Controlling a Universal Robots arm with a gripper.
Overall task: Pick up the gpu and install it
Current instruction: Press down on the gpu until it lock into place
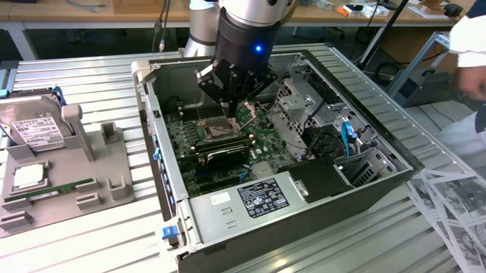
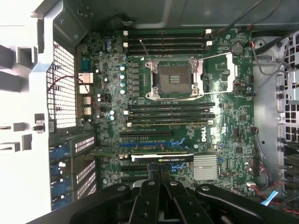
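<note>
Hanging straight down into the open computer case (image 1: 163, 165), upper centre of the exterior view, the gripper (image 1: 237, 104) is clenched, holding nothing, above the motherboard (image 2: 224, 116). The gpu (image 2: 161, 157) sits edge-on in a slot just beneath the fingertips (image 2: 163, 176). A hard drive (image 1: 34, 128) rests on the tray (image 1: 114, 196) at left.

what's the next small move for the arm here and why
Probably ease straight down so the shut jaws press on the gpu's top edge. The card stands on edge in a motherboard slot, the gripper hovers just above it and seems to hold nothing, and I cannot tell whether the card is fully seated.
</note>
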